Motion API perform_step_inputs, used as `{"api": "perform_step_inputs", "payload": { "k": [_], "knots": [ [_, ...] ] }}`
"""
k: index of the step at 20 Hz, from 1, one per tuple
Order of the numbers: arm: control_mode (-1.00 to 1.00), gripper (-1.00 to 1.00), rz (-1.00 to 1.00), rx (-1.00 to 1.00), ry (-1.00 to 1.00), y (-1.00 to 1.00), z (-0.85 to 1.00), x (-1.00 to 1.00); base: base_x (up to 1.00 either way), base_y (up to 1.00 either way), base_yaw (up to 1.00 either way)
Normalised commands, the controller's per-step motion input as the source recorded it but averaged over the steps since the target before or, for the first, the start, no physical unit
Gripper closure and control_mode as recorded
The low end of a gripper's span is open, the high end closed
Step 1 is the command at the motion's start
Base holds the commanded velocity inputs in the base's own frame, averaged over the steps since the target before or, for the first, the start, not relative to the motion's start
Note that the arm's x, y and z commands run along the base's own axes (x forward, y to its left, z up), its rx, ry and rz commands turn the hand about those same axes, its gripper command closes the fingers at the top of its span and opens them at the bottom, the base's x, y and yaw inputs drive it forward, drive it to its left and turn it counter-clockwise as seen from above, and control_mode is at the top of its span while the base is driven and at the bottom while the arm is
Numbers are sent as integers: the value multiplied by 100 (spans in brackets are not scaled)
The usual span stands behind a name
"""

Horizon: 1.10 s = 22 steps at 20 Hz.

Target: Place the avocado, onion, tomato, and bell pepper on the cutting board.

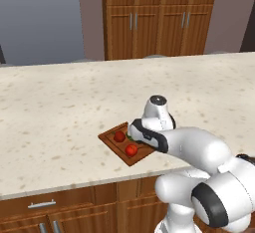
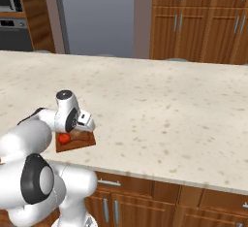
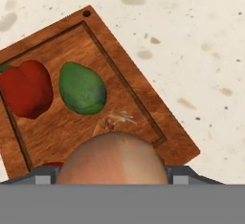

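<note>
In the hand view, the reddish-brown cutting board [image 3: 139, 91] lies tilted on the counter. On it sit the red bell pepper [image 3: 26, 89] and, beside it, the green avocado [image 3: 82, 88]. A sliver of the bright red tomato [image 3: 51, 163] peeks out at the lower left. My gripper [image 3: 111, 175] is shut on the onion [image 3: 112, 158], a pale reddish-brown dome held just over the board's near part. From the left base view, the hand [image 1: 142, 133] hangs over the board [image 1: 113, 142], where two red fruits [image 1: 119, 136] show. The right base view has the board [image 2: 83, 143] under the hand.
A speckled beige counter [image 1: 64, 102] spreads wide around the board, which lies close to its front edge. Wooden drawers [image 1: 45, 207] run below the counter and tall wooden cabinets [image 1: 159, 13] stand behind it. An oven [image 2: 12, 8] sits at the far left.
</note>
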Motion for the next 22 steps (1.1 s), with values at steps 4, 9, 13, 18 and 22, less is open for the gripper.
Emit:
{"api": "perform_step_inputs", "payload": {
  "k": [4,9,13,18,22],
  "knots": [
    [-100,100,0,3,0,0,-12,23,0,0,0],
    [-100,100,0,4,0,0,-7,19,0,0,0],
    [-100,100,0,2,1,0,-24,3,0,0,0],
    [-100,100,0,0,2,0,-34,0,0,0,0],
    [-100,100,0,0,2,0,-30,1,0,0,0]
  ]
}}
